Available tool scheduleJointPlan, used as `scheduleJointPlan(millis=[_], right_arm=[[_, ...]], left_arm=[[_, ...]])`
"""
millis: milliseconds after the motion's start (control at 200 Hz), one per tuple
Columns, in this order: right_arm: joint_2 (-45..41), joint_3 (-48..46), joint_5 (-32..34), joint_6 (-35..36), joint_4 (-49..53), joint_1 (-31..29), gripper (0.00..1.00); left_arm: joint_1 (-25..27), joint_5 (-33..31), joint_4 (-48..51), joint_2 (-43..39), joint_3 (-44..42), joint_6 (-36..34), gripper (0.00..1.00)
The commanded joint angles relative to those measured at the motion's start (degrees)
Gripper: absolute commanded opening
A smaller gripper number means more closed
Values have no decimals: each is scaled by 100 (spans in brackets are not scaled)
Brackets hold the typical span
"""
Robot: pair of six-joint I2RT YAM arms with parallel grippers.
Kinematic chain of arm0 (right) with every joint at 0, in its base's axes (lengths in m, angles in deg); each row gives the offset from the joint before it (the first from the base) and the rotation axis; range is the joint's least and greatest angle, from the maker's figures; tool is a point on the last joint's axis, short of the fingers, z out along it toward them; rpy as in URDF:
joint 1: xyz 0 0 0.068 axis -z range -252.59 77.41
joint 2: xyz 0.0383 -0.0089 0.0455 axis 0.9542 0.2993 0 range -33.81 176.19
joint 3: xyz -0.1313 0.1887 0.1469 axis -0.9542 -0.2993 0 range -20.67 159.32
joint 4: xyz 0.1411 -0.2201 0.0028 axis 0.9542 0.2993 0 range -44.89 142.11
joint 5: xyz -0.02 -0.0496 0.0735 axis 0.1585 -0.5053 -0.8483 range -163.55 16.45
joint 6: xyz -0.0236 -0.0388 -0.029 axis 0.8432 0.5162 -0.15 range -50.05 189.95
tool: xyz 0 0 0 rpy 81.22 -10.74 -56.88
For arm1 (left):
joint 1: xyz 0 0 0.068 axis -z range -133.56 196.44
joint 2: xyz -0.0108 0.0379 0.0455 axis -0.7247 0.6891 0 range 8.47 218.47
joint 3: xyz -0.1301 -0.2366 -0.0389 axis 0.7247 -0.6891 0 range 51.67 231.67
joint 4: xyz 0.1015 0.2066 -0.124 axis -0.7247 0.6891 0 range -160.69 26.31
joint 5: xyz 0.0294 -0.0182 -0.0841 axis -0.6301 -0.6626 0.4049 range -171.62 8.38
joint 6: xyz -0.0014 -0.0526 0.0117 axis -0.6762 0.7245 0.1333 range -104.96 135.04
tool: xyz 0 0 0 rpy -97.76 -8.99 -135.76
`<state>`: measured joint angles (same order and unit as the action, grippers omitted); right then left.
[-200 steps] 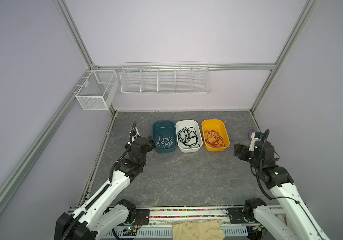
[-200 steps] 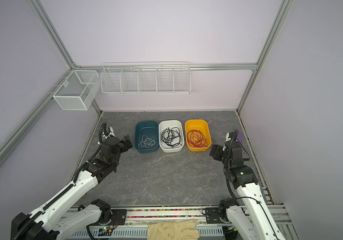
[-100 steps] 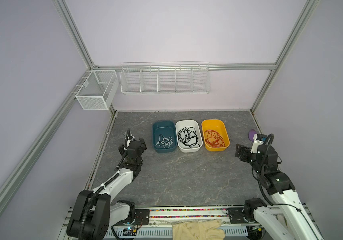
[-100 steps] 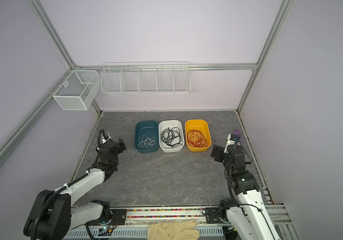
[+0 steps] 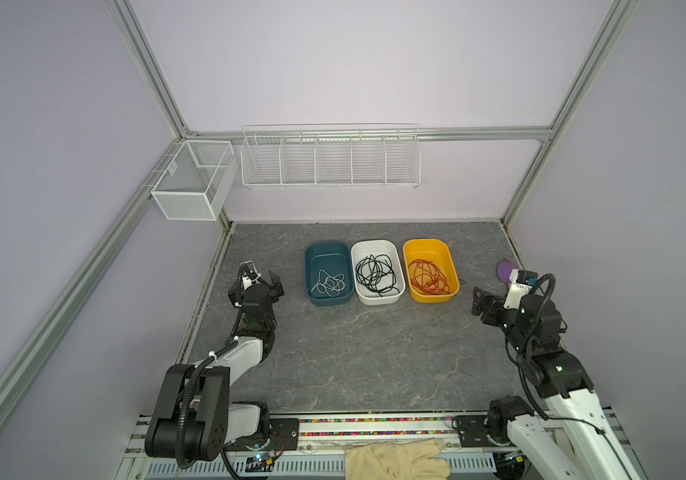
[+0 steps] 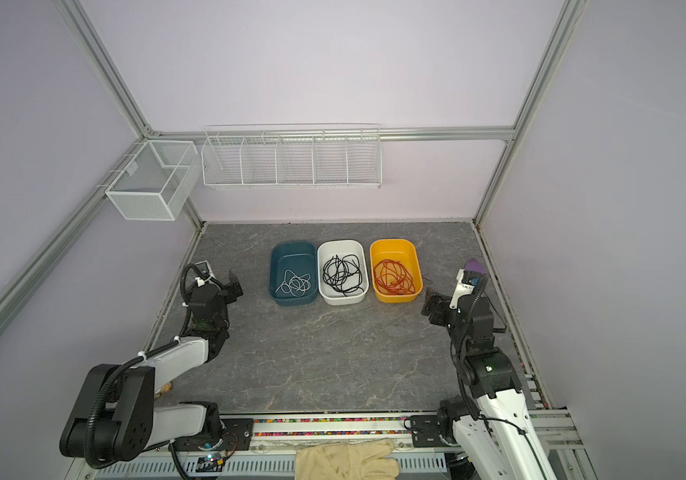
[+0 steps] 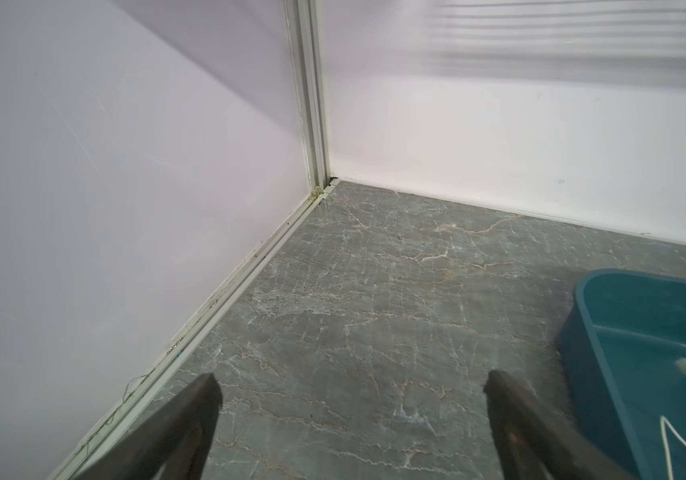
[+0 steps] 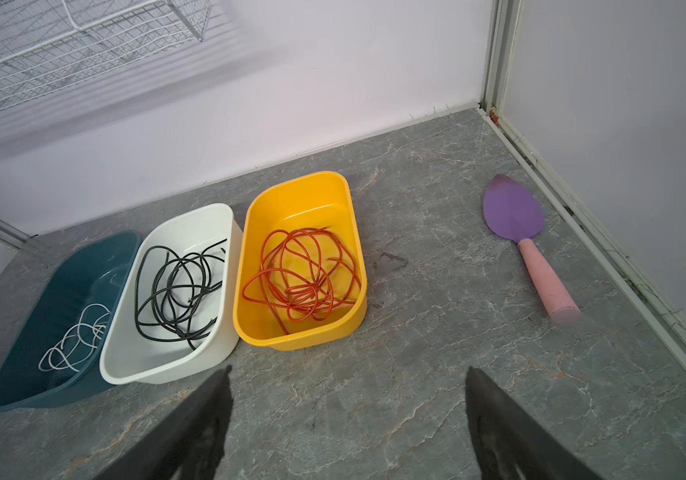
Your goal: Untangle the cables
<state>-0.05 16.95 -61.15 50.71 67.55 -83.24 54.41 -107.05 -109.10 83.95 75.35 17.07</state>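
Three tubs are set side by side on the worktop (image 5: 353, 345) in both top views: teal tub (image 5: 330, 300) holding the white cable (image 5: 328, 284), white tub (image 5: 378, 300) the black cable (image 5: 374, 272), yellow tub (image 5: 432, 297) the red-orange cable (image 5: 428, 279). In the left wrist view the left jaws are seen wide apart, empty, beside the teal tub. In the right wrist view the right jaws are seen wide apart, empty; a purple trowel (image 8: 515, 212) is laid near the side wall (image 8: 644, 124)
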Motion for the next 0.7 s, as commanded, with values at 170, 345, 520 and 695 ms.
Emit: scheduleJointPlan(millis=[170, 345, 520, 695], right_arm=[[-183, 1, 57, -31, -323, -33, 89], [-341, 12, 801, -457, -341, -33, 89], [205, 116, 1131, -868, -178, -42, 89], [1001, -60, 1607, -895, -860, -33, 89]], left_arm=[[-80, 589, -1250, 1196, -174, -271, 99], [-146, 688, -1197, 1245, -107, -222, 99], [-138, 528, -1264, 1258, -133, -197, 99], [-148, 564, -1611, 1354, -246, -237, 99]])
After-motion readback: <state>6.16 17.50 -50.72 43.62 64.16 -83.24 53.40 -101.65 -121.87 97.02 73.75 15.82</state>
